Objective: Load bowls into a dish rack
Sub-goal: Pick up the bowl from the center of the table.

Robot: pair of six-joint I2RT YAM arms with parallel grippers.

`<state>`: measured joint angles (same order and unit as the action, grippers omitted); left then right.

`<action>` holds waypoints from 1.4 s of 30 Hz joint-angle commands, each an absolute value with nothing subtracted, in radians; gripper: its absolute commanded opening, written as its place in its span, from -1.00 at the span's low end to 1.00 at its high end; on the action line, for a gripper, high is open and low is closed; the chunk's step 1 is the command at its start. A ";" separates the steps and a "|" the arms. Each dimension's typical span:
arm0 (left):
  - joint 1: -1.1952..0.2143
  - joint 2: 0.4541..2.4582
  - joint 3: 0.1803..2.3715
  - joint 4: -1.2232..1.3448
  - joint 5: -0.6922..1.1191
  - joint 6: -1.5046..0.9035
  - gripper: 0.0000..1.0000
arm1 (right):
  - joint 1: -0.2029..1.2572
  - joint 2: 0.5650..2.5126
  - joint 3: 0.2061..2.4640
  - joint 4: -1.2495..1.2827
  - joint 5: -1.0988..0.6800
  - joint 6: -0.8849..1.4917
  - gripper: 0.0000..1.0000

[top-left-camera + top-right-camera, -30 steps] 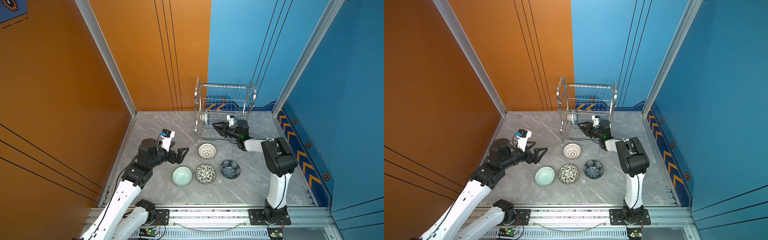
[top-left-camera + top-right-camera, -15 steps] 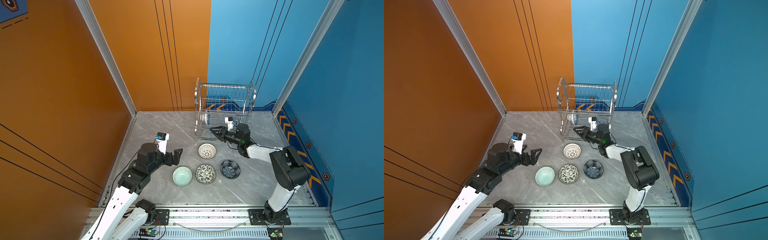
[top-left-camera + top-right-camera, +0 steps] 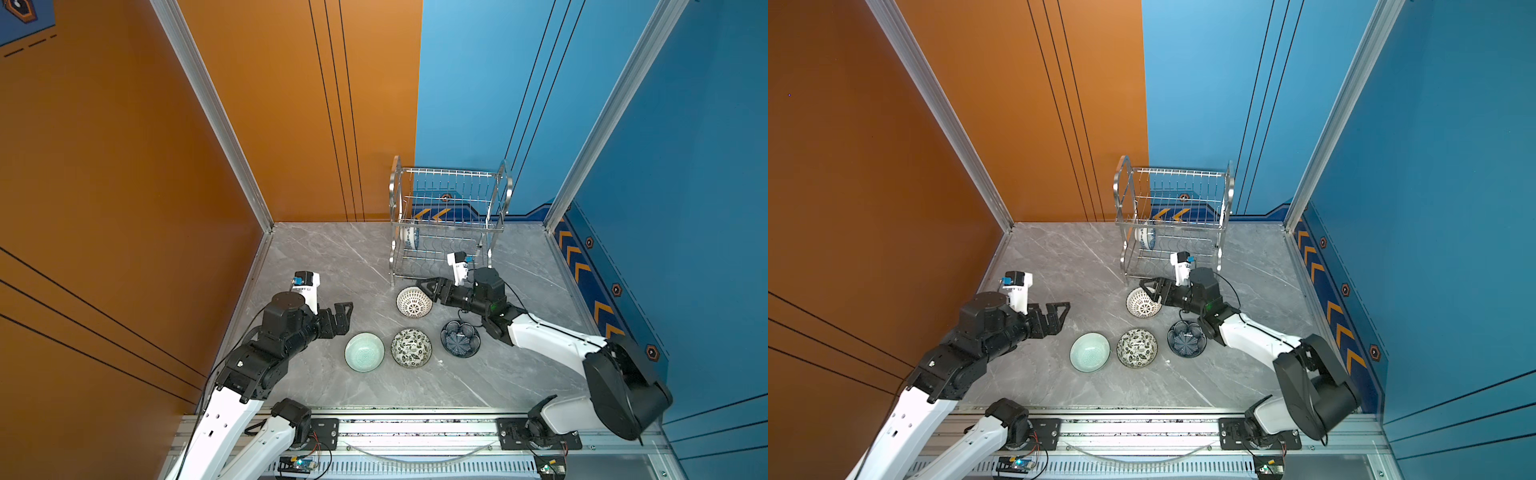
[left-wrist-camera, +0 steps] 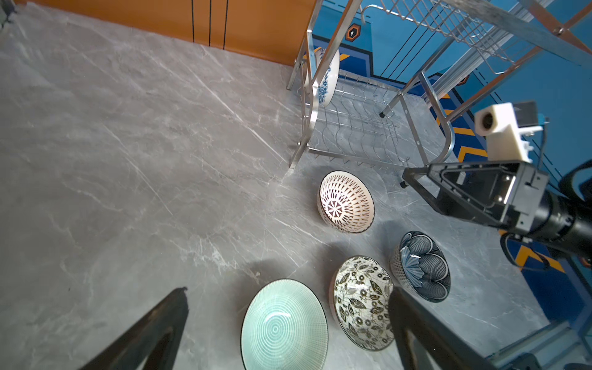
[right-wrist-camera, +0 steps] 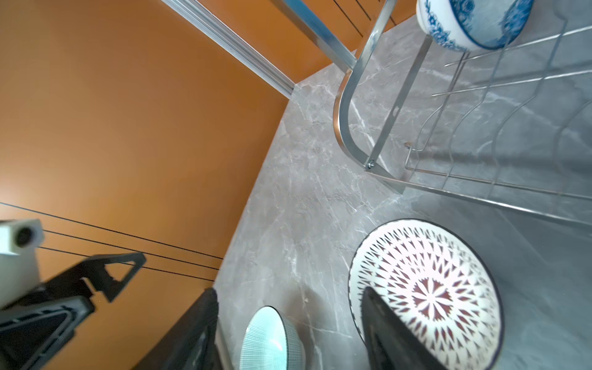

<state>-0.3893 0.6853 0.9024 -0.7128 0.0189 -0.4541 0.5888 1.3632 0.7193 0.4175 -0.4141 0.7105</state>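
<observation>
Bowls in view number five, and one is loaded: the blue-floral bowl (image 3: 409, 240) stands on edge at the left end of the lower tier of the dish rack (image 3: 449, 226), close against the side frame. The upper tier holds nothing. The other four sit upright on the table (image 3: 332, 257), on the near side of the rack. The white lattice bowl (image 3: 414, 302) is just near of the rack's left foot. Nearer again is a row of three: the mint green bowl (image 3: 364, 351) on the left, the leaf-patterned bowl (image 3: 411, 348) in the middle and the navy petal bowl (image 3: 460, 338) on the right. By that count I judge the task about a fifth done, with four loads to go.

The right gripper (image 3: 424, 289) has its jaws spread and holds nothing. It sits just right of the white lattice bowl, pointing left at it. In both top views its tips overlap the bowl's far right rim. The left wrist view shows it raised off the table and apart from the bowl. The mint green bowl looks like the next pickup.

The left gripper (image 3: 347, 318) has its jaws wide and bare. It is near the far left edge of the mint green bowl, clear of it.
</observation>
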 commanded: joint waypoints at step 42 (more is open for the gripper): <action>-0.508 0.903 0.517 -0.615 0.044 -0.751 -0.09 | 1.227 1.026 0.661 -0.090 0.299 0.040 0.87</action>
<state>-0.5171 0.9051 0.5251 -0.6506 -0.0040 -0.7719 1.2194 1.0061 0.6334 -0.0792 0.2920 0.0547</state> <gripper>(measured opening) 0.465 0.934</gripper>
